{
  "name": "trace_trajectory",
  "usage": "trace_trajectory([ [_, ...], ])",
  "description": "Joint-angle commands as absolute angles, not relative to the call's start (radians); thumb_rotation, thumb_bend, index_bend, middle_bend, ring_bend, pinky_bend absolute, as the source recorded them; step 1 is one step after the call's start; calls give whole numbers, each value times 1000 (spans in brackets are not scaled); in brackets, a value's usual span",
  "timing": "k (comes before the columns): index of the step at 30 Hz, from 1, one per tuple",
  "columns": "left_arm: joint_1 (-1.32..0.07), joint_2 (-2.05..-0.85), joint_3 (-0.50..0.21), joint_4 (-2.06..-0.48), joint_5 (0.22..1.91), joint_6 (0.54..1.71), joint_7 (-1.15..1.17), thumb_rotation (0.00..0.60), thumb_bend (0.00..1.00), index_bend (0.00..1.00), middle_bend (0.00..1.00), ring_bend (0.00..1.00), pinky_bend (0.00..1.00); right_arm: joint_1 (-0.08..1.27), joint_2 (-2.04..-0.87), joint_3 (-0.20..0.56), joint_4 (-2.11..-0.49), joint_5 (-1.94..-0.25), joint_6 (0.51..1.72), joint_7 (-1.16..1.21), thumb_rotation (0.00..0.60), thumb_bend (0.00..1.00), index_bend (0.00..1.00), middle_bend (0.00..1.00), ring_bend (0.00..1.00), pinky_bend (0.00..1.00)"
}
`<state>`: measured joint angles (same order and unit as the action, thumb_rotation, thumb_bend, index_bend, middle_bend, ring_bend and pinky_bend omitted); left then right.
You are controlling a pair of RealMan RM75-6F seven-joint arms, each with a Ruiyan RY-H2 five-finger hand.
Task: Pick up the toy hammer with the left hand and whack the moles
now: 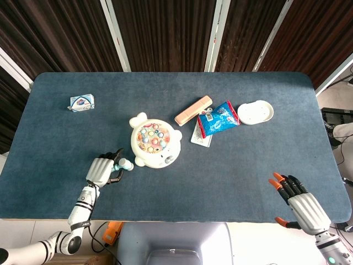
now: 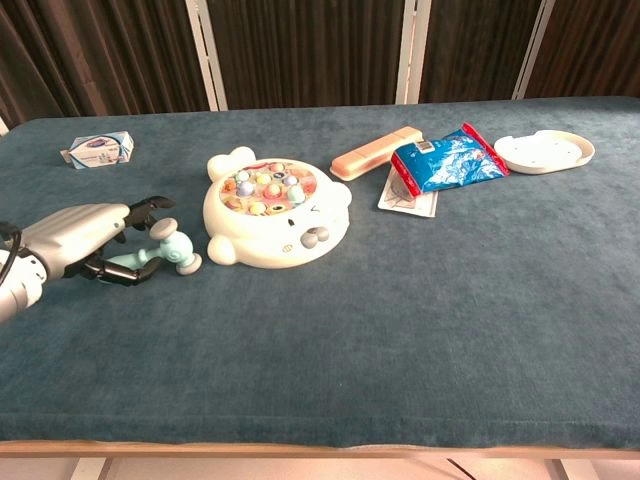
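The toy hammer [image 1: 124, 163] [image 2: 166, 252], pale teal with a rounded head, lies on the blue table just left of the white whack-a-mole game [image 1: 155, 143] [image 2: 275, 210], its head close to the game's rim. My left hand [image 1: 102, 170] [image 2: 80, 235] is at the handle end with its fingers spread apart. The handle lies loosely between them and the lower fingertips [image 2: 118, 276] sit by it on the cloth, with no grip on it. My right hand [image 1: 300, 204] hovers near the table's front right corner, fingers spread, holding nothing. It shows only in the head view.
A small blue-and-white box [image 1: 81, 102] [image 2: 97, 151] sits at the back left. Right of the game lie a pink bar [image 1: 193, 110], a blue snack bag [image 1: 218, 118] over a flat packet [image 1: 201, 135], and a white dish [image 1: 255, 112].
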<state>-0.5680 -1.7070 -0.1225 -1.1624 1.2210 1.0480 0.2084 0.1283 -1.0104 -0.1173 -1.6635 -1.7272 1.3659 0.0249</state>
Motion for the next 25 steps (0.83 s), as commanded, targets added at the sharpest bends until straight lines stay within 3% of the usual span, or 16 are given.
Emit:
trace_trajectory([
  [1, -559, -1684, -118, -1185, 1239, 1066, 206, 336, 416, 0, 48, 54, 257, 129, -1008, -119, -1663, -1731, 1366, 31, 600, 199, 0, 0, 0, 0],
  [4, -526, -1608, -85, -1256, 1291, 1125, 222, 307, 404, 0, 0, 1, 224, 127, -1002, -120, -1662, -1730, 1372, 43, 600, 198, 0, 0, 0, 0],
  [8, -416, -1440, 5, -1425, 1398, 1285, 216, 317, 400, 0, 0, 0, 174, 117, -992, -114, -1655, -1722, 1398, 72, 600, 199, 0, 0, 0, 0],
  [10, -356, -1347, 61, -1522, 1437, 1344, 180, 411, 401, 0, 0, 0, 150, 115, -992, -111, -1652, -1715, 1400, 73, 600, 199, 0, 0, 0, 0],
  [12, -288, -1250, 125, -1611, 1480, 1412, 134, 564, 405, 0, 0, 0, 130, 115, -993, -108, -1656, -1706, 1397, 64, 600, 199, 0, 0, 0, 0],
  [13, -258, -1220, 149, -1632, 1499, 1445, 121, 591, 407, 0, 0, 0, 120, 114, -994, -105, -1659, -1702, 1397, 60, 600, 199, 0, 0, 0, 0],
  [18, -142, -1190, 202, -1590, 1603, 1605, 24, 600, 407, 0, 0, 0, 47, 108, -999, -90, -1673, -1679, 1406, 38, 600, 199, 0, 0, 0, 0],
  [22, -104, -1201, 170, -1564, 1639, 1694, -3, 600, 399, 0, 0, 0, 35, 104, -1004, -91, -1679, -1690, 1414, 18, 600, 199, 0, 0, 0, 0],
  [25, -92, -1201, 169, -1556, 1652, 1695, -24, 600, 400, 0, 0, 0, 35, 104, -1007, -96, -1680, -1695, 1406, 5, 600, 199, 0, 0, 0, 0],
])
